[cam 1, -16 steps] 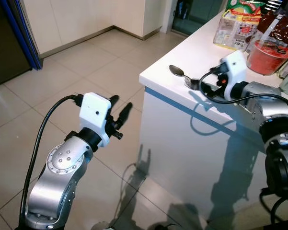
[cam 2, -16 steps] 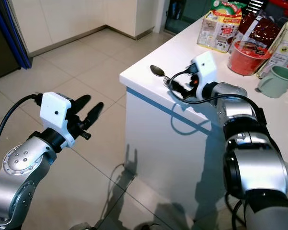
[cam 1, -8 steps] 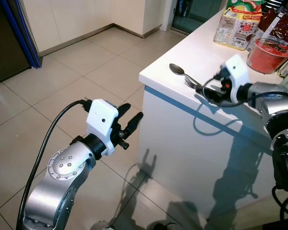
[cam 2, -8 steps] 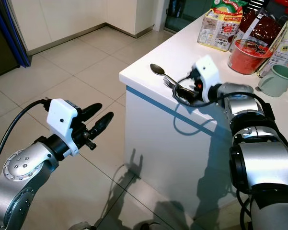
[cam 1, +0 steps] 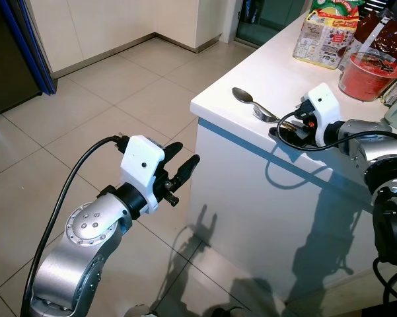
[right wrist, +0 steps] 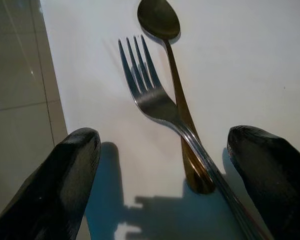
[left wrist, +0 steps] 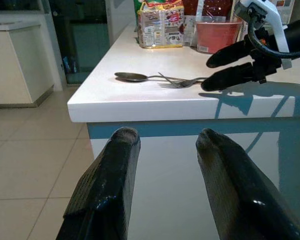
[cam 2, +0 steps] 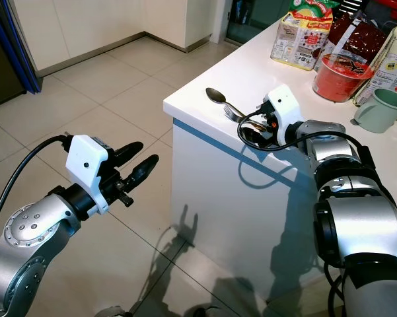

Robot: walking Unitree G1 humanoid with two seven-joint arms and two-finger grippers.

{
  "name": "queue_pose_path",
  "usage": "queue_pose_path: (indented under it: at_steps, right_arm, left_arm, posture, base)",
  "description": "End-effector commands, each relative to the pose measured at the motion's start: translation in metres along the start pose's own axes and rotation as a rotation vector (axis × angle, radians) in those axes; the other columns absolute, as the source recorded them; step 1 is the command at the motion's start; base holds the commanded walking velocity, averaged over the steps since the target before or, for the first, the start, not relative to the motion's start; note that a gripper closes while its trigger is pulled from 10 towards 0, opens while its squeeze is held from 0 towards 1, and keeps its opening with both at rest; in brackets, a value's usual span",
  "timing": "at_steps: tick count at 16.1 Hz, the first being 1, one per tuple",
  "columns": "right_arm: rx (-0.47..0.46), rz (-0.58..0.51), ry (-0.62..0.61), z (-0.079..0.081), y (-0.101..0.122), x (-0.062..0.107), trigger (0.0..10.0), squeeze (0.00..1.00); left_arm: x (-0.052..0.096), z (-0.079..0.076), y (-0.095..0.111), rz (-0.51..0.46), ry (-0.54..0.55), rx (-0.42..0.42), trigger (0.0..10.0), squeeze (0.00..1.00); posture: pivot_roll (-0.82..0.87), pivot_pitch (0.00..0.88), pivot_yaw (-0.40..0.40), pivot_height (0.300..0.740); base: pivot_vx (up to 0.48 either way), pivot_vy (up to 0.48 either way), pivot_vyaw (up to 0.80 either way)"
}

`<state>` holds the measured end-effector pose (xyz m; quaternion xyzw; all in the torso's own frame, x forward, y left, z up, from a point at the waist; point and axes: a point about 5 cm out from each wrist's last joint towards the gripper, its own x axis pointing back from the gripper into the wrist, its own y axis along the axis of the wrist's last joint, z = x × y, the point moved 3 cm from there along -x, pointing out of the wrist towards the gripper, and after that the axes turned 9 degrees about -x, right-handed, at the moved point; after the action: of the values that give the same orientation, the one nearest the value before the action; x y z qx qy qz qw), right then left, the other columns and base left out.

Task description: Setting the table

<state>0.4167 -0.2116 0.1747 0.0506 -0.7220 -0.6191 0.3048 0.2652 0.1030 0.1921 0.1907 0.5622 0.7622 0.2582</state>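
Observation:
A dark spoon and a steel fork lie side by side, handles crossing, near the corner of the white counter. My right gripper rests low on the counter, open, with one finger on each side of the two handles and touching neither. In the left eye view the spoon and fork point away from that gripper. Over the floor, left of the counter and slightly higher than its top, my left gripper hovers open and holds nothing.
Further back on the counter stand a red cup, a snack box and a green mug. A black cable loops beside the right wrist. Tiled floor spreads to the left, with a dark appliance at the far left.
My right gripper has drawn back a little from the fork's tines toward the handles. My left arm has swung right and slightly back, closer to the counter's side.

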Motion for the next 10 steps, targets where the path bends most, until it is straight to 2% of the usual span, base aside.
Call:
queue_pose_path:
  at_steps: [1,2,4,5,10]
  right_arm:
    - [-0.031,-0.003,-0.027,-0.002,-0.003,0.0,7.7,0.0]
    - [-0.04,-0.009,-0.034,-0.002,-0.003,-0.001,7.5,0.0]
    - [-0.06,-0.017,-0.065,-0.002,-0.003,-0.003,6.1,0.0]
    - [-0.068,-0.012,-0.075,-0.003,-0.004,-0.003,4.2,0.0]
    - [-0.104,0.032,-0.118,-0.002,-0.016,-0.007,3.5,0.0]
  left_arm:
    - [0.001,-0.004,0.007,-0.022,-0.025,-0.007,10.0,0.0]
    - [0.002,-0.004,0.007,-0.021,-0.025,-0.007,10.0,0.0]
    - [0.003,-0.005,0.007,-0.019,-0.026,-0.007,10.0,0.0]
    - [0.003,-0.006,0.007,-0.018,-0.027,-0.006,10.0,0.0]
    - [0.006,-0.008,0.006,-0.008,-0.044,-0.005,10.0,0.0]
  posture:
    - [0.15,0.044,-0.105,0.74]
    - [0.15,0.044,-0.107,0.74]
    - [0.15,0.045,-0.109,0.74]
    - [0.16,0.048,-0.112,0.74]
    - [0.17,0.065,-0.106,0.74]
  base:
    - [0.0,0.0,0.0]
    - [0.0,0.0,0.0]
    - [0.0,0.0,0.0]
    - [0.0,0.0,0.0]
    - [0.0,0.0,0.0]
